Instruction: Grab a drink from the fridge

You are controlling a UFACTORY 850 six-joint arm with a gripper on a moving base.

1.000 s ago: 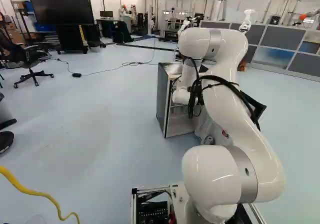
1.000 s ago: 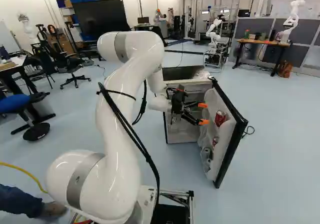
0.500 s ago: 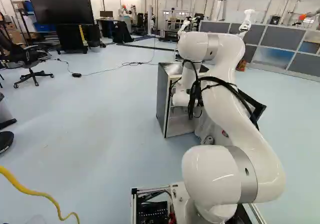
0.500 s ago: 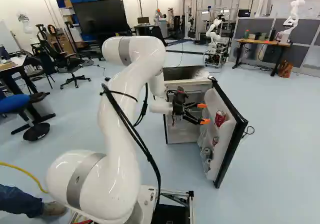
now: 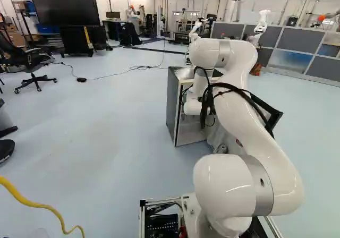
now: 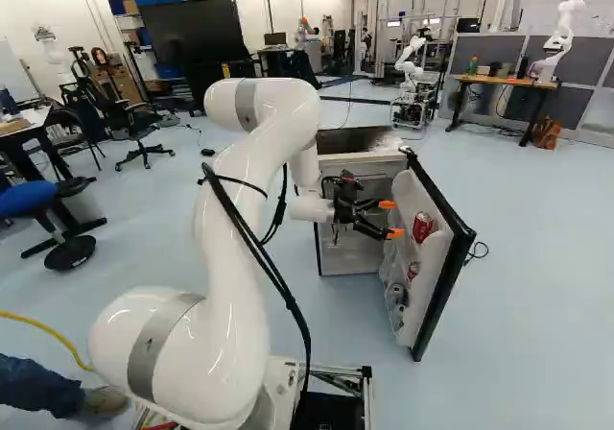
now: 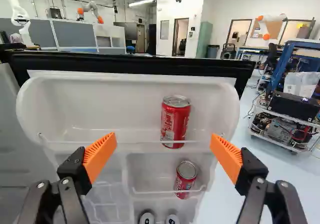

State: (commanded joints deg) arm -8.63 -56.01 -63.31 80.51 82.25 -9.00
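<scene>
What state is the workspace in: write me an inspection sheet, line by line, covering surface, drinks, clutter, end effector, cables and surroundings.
Surface: fridge door swung open, its inner side lined with white shelves.
Drinks: upper red can upright on the top shelf; lower red can one shelf down; tops of two pale cans lower still.
Clutter: on the shelves, nothing seen besides the cans.
End effector: open, upper red can ahead between the fingers, not gripped.
Cables: black cables along the arm; yellow cable on the floor.
Surroundings: office chair, large screen, another robot on a table.
</scene>
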